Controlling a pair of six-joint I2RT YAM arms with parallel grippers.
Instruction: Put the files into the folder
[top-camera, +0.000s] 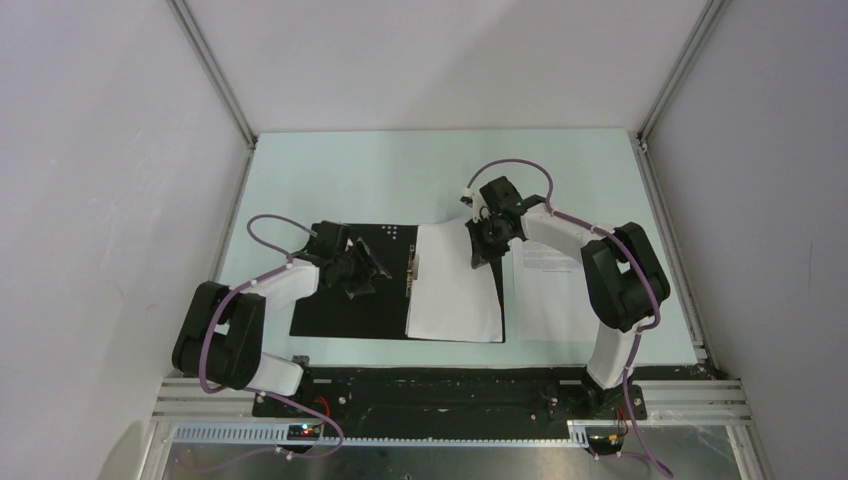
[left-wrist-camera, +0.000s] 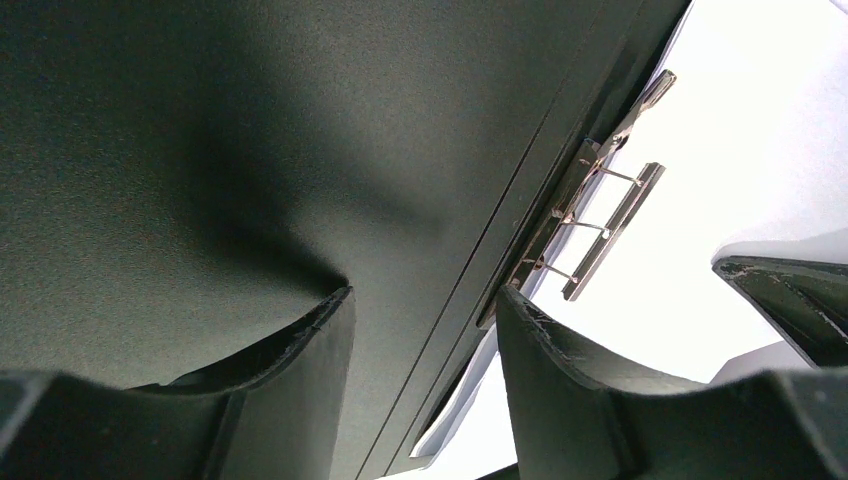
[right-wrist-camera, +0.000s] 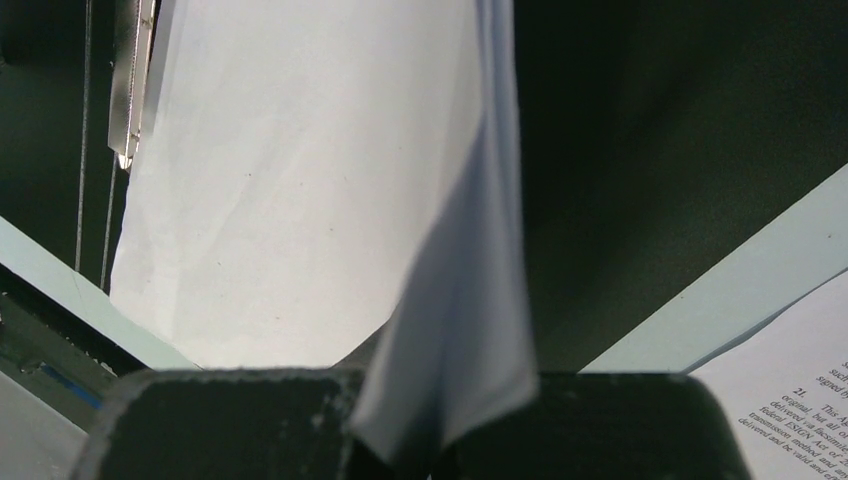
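Observation:
The folder (top-camera: 345, 305) lies open on the table, black inside up, with its metal clip (top-camera: 413, 268) at the spine. A plain white sheet (top-camera: 455, 295) lies on the folder's right half. My right gripper (top-camera: 487, 240) is shut on that sheet's far right corner and lifts it a little; the right wrist view shows the pinched corner (right-wrist-camera: 460, 330) between my jaws (right-wrist-camera: 440, 440). The second sheet, with printed text (top-camera: 545, 295), lies on the table right of the folder. My left gripper (top-camera: 362, 268) is open, low over the folder's left half (left-wrist-camera: 200, 150), near the clip (left-wrist-camera: 600, 225).
The pale green table (top-camera: 400, 170) is walled by white panels with metal frame rails at left and right. The right arm reaches over the printed sheet (right-wrist-camera: 790, 380). The arm bases sit on a black bar at the near edge (top-camera: 430, 400).

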